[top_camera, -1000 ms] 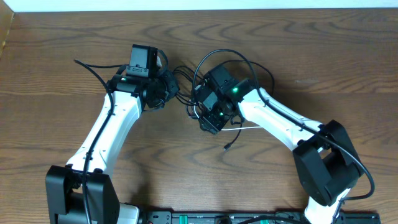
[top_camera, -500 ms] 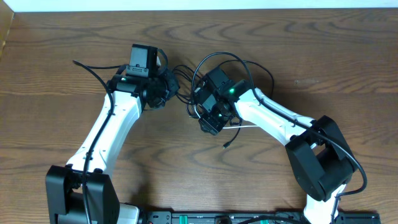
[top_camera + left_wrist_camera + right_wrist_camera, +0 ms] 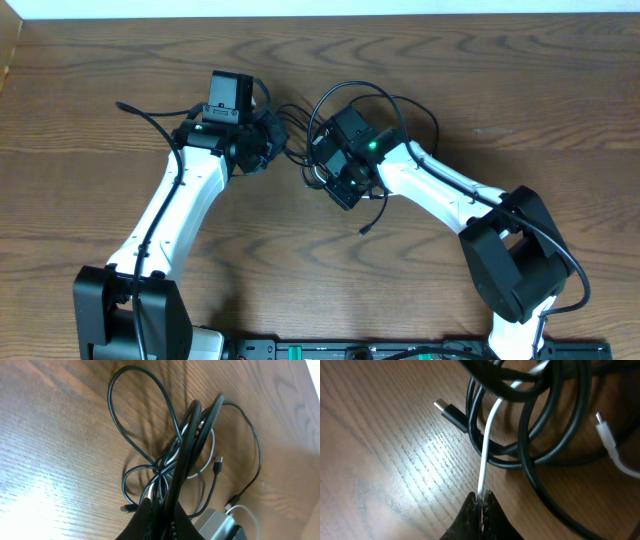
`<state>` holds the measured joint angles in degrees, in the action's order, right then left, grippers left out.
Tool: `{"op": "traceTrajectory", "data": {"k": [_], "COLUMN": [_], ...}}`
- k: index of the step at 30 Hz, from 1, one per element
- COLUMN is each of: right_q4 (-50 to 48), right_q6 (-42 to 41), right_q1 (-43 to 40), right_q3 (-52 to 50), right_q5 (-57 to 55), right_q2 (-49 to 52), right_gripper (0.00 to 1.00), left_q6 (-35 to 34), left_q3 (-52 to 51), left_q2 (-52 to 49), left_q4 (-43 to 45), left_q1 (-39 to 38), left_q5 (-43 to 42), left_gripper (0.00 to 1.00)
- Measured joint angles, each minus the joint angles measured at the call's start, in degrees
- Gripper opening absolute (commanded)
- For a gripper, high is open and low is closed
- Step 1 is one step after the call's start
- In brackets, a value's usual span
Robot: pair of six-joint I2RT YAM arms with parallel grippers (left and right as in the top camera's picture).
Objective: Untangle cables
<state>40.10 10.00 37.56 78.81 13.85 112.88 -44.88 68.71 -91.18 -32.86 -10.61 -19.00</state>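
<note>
Right gripper (image 3: 481, 501), at the bottom middle of the right wrist view, is pinched closed on the white cable (image 3: 487, 440), its two dark fingertips pressed together with the thin cord between them. From the pinch the white cable rises straight up the frame and slips under a knot of black cables (image 3: 540, 435) near the top edge. Those black cords make several overlapping loops across the upper right of that view. A black plug (image 3: 451, 412) lies flat on the wooden table (image 3: 380, 460) at the upper left of the loops, and a white plug (image 3: 602, 422) shows at the right edge.

Left gripper (image 3: 162, 510), at the bottom middle of the left wrist view, is clenched around a bundle of black cables running up and to the right from its fingertips. Beyond the grip they fan into one tall loop at the upper middle and a wide loop at the right. White cord shows through the bundle near the centre. A small black plug (image 3: 218, 465) hangs inside the right loop, and another tip (image 3: 126, 508) rests on the wood at the lower left.

From overhead, the two grippers face each other in the upper middle of the frame, with the tangle between and around them.
</note>
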Motion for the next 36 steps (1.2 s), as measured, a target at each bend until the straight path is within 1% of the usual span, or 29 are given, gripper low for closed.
{"op": "traceTrajectory", "data": {"k": [3,7,11,16,18,22,23,24,25,26,27,28,30,31,32,36], "right_q4": [3.6,8.2,9.4,9.6,9.6,10.0,10.2,10.3,10.3,10.4,10.5,10.5,10.4,10.4,10.3,10.2], "right_q6": [-1.6,-2.6,-3.1,-3.2,-3.2,-3.2,-3.2,-3.4,-3.6,-3.9,-4.5,-5.0,-6.2,-6.9,-7.5,-9.9], "right_q1": [-0.9,-4.6,-9.0,-12.7,-13.6,-14.2,-14.2,-14.2,-14.1,-14.0,-13.8,-13.6,-13.1,-12.7,-12.4,-10.9], "right_q3": [2.2,7.1,10.3,11.3,11.3,11.3,11.4,11.5,11.5,11.5,11.5,11.5,11.5,11.5,11.5,11.5], "right_q5": [0.5,4.1,11.3,19.2,21.4,21.9,21.9,21.9,21.8,21.6,21.2,20.8,19.4,18.3,17.0,12.0], "right_q2": [-0.2,-2.4,-7.3,-13.2,-15.2,-18.2,-18.6,-18.8,-18.8,-18.6,-18.1,-17.6,-16.1,-15.1,-13.8,-9.7], "right_gripper": [0.01,0.01,0.01,0.01,0.01,0.01,0.03,0.06,0.11,0.18,0.3,0.6,0.74,0.77,0.78,0.76], "left_q6": [-4.8,-11.6,-20.2,-30.9,-34.0,-38.2,-39.0,-39.5,-40.1,-40.5,-40.9,-41.1,-41.6,-41.9,-42.3,-44.7], "left_q3": [0.0,0.0,0.0,0.0,0.0,0.0,0.0,0.0,0.0,0.0,0.0,0.0,0.0,0.0,0.0,0.0], "left_q2": [0.0,0.0,0.0,0.0,0.0,0.0,0.0,0.0,0.0,0.0,0.0,0.0,0.0,0.0,0.0,0.0], "left_q4": [0.2,1.5,2.0,2.7,3.1,3.6,3.6,3.6,3.6,3.6,3.6,3.6,3.6,3.6,3.6,3.6], "left_q1": [0.0,0.0,0.0,0.0,0.0,0.0,0.0,0.0,0.0,0.0,0.0,0.0,0.0,0.0,0.0,0.0], "left_q5": [0.0,0.8,2.5,3.2,3.3,3.5,3.5,3.5,3.5,3.6,3.6,3.7,3.8,3.8,3.7,2.2], "left_gripper": [0.07,0.08,0.08,0.08,0.08,0.08,0.08,0.08,0.08,0.08,0.08,0.08,0.08,0.08,0.08,0.08]}}
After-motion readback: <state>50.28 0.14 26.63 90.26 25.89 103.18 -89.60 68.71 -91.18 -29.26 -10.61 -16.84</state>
